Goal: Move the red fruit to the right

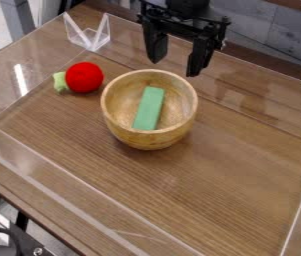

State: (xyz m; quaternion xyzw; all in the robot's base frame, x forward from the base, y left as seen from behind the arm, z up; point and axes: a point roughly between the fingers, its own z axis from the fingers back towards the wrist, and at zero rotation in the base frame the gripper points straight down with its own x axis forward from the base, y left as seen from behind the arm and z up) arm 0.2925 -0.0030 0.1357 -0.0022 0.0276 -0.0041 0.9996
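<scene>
A wooden table (233,190) fills the view, fenced on its near and side edges by low clear plastic walls (59,215), likely there to keep things from rolling off. Near the middle sits a round wooden bowl (149,131), upright, with a flat green block (149,108) leaning inside it, one end down in the hollow and the other resting toward the far rim.

The red fruit (83,77) lies on the bare table to the left of the bowl, close to its rim but seemingly not touching. It is a small bright red ball with a pale green leafy stub poking out on its left side, away from the bowl. Nothing covers it, so it is free to be taken from above.

The black claw (180,58) hangs at the back of the table, behind the bowl and a little to its right, pointing straight down. Its two fingers stand wide apart with nothing between them. It is well apart from the fruit, which sits off to its left and nearer the viewer.

Judging by this layout, the task has not begun: the fruit is on the left side. The bowl stands between it and the open table on the right, so the fruit will probably have to be carried over or around the bowl.

A small clear plastic piece (89,35) stands at the far left corner.
</scene>
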